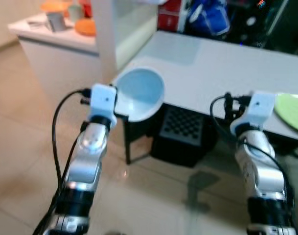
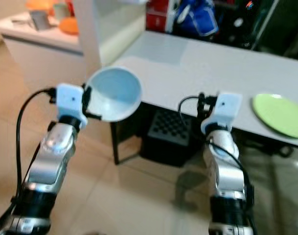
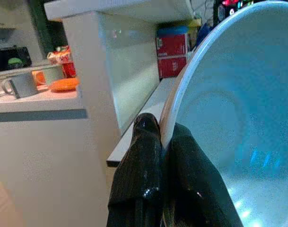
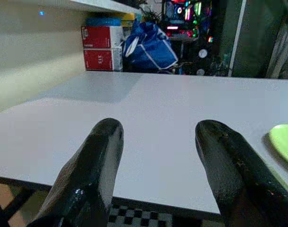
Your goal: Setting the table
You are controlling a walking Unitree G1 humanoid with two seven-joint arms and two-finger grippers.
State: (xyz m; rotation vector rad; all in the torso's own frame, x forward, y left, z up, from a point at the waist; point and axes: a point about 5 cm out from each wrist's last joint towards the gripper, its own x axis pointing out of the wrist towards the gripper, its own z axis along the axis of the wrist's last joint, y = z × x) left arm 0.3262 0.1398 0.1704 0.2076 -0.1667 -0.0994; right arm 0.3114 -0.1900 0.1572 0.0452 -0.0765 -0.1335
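left end effector (image 3: 163,142) pinches bowl (image 1: 139,93) rim | bowl tilted, mouth toward robot | right end effector (image 4: 158,137) wide

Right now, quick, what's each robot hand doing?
Left end effector: closed on the rim of the pale blue bowl.
Right end effector: open, holding nothing, at the white table edge.

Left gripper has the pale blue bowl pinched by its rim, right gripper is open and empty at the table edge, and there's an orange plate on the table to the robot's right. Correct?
One slip: the plate on the table is green, not orange, as the right eye view shows. The left gripper pinching the bowl and the open, empty right gripper are right.
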